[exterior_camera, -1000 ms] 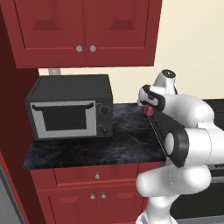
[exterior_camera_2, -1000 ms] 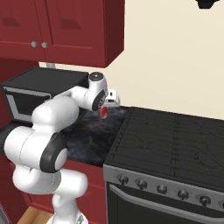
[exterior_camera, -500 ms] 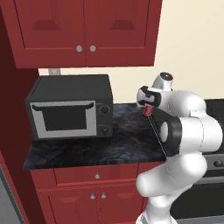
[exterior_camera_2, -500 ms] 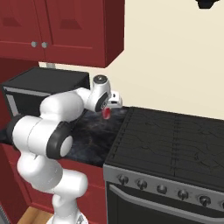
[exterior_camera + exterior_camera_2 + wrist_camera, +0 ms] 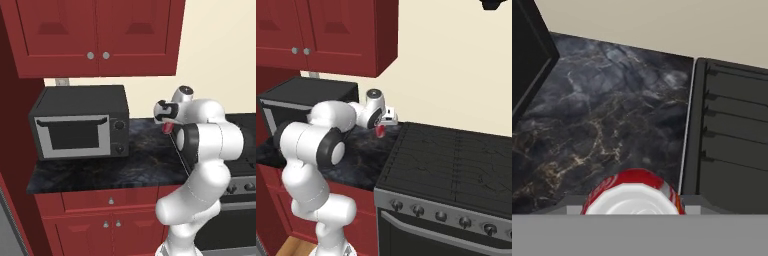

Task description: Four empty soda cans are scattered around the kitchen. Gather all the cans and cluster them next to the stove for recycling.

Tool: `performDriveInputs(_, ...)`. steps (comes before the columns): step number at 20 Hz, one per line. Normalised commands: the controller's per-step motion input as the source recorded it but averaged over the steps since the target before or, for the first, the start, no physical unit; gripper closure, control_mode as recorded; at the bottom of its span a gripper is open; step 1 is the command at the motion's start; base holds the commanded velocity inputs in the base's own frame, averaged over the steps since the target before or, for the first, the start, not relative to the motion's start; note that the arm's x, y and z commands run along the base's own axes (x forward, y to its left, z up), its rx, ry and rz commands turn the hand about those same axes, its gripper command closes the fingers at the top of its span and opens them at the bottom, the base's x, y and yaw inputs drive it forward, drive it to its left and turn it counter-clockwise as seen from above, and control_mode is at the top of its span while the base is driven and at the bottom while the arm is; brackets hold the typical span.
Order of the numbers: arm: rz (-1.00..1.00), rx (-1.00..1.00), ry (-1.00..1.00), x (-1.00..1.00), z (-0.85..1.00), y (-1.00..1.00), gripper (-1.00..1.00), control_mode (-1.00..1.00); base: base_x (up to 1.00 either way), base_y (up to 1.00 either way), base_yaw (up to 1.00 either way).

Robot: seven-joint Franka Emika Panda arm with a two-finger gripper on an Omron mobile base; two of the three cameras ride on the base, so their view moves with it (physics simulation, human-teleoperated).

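My gripper (image 5: 168, 127) hangs over the black marbled counter between the microwave and the stove, shut on a red soda can (image 5: 167, 128). From the right base camera the same soda can (image 5: 380, 130) shows just left of the stove's (image 5: 456, 160) black grated cooktop, under the gripper (image 5: 381, 129). In the hand view the can's silver top and red rim (image 5: 632, 192) sit at the bottom, above the counter and close to the stove's left edge (image 5: 732, 140).
A black microwave (image 5: 80, 122) stands on the counter (image 5: 135, 162) to the left. Dark red upper cabinets (image 5: 95, 35) hang above it and lower cabinets (image 5: 100, 220) sit below. The cream wall runs behind the stove.
The arm has lowered the can a little toward the counter. The grip has not changed.
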Motion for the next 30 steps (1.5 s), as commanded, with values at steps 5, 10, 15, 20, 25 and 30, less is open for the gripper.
performDriveInputs(5,0.0,0.0,0.01,0.38,-0.14,-0.11,1.0,-1.0,0.0,0.0,0.0)
performDriveInputs(10,0.0,0.0,0.02,0.36,-0.2,0.0,1.0,-1.0,0.0,0.0,0.0)
performDriveInputs(15,0.0,0.0,0.02,0.3,-0.23,-0.03,1.0,-1.0,0.0,0.0,0.0)
performDriveInputs(20,0.0,0.0,0.0,0.21,-0.2,-0.07,1.0,-1.0,0.0,0.0,0.0)
performDriveInputs(25,0.0,0.0,0.01,0.16,-0.24,-0.05,1.0,-1.0,0.0,0.0,0.0)
performDriveInputs(30,0.0,0.0,0.01,0.16,-0.24,0.0,1.0,-1.0,0.0,0.0,0.0)
